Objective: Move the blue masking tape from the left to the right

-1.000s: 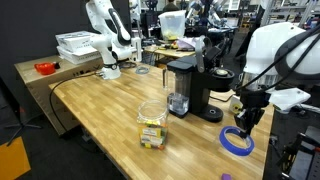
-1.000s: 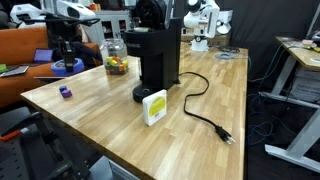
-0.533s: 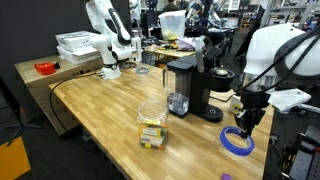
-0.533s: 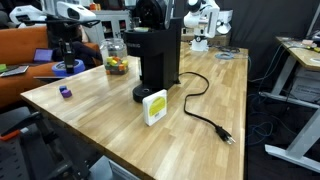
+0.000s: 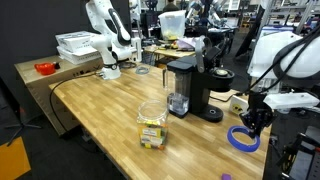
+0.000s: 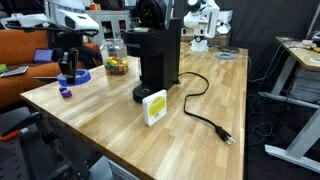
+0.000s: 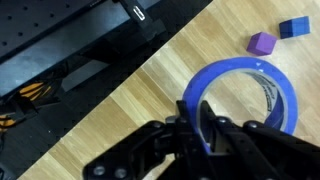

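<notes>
The blue masking tape [image 5: 243, 139] is a blue-violet ring at the table's end near the edge, also seen in an exterior view [image 6: 76, 76]. My gripper [image 5: 256, 122] stands over it, and in an exterior view [image 6: 68, 70] it is at the ring's side. In the wrist view my gripper [image 7: 204, 128] is shut on the near rim of the tape [image 7: 284, 98], one finger inside the ring and one outside. The ring looks slightly tilted.
A black coffee maker [image 5: 186, 86] [image 6: 158, 55] stands mid-table with its cord [image 6: 206, 116] trailing across the wood. A clear jar [image 5: 152, 124] and a white-yellow box [image 6: 154, 107] stand nearby. A tiny purple piece [image 7: 262, 42] and a blue block [image 7: 294, 27] lie beside the ring.
My gripper has shifted sideways toward the table's edge, and the tape ring has moved with it a short way.
</notes>
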Controlling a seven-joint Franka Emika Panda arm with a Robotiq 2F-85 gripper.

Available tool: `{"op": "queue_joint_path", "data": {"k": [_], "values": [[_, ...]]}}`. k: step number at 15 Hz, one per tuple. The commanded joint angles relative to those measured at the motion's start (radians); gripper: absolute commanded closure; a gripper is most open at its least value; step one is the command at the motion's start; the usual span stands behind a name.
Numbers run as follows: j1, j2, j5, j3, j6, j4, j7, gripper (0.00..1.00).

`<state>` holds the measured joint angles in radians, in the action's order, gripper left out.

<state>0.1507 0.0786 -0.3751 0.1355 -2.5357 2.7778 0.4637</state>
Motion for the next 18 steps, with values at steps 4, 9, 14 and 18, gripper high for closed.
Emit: {"op": "queue_joint_path", "data": {"k": [4,9,14,18], "values": [[-0.011,0.001,0.003,0.004,-0.011,-0.008,0.049,0.84],[-0.009,0.002,0.003,0.008,-0.017,-0.010,0.049,0.84],[-0.014,-0.007,-0.025,-0.001,-0.024,-0.015,0.043,0.96],[-0.041,-0.005,-0.049,-0.031,-0.054,-0.004,0.094,0.96]]}}
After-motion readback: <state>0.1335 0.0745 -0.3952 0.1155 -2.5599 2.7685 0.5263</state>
